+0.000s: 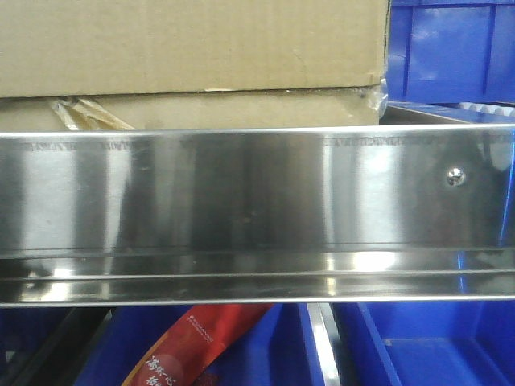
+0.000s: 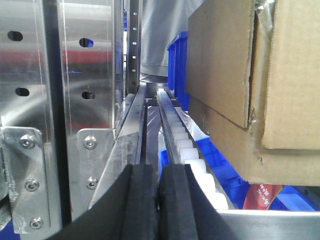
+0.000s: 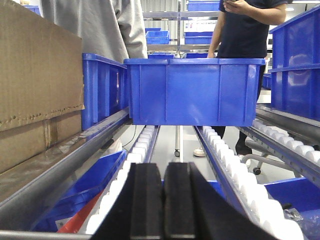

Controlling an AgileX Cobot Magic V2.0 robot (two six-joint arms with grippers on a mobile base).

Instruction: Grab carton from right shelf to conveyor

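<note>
Carton base behind shelf rail, top off-frame

Front near shelf rail, wrists flank carton

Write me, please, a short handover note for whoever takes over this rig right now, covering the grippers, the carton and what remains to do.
Left gripper: shut, empty, with the carton to its right and not touching it.
Right gripper: shut, empty, with the carton to its left and not touching it.
Carton: on the right shelf, behind the stainless-steel rail, with a blue bin beside it.
Conveyor: in view.
Done: the arms flank the carton, but neither has grasped it.
Left: take hold of the carton, lift it clear of the rail and carry it to the conveyor.
</note>
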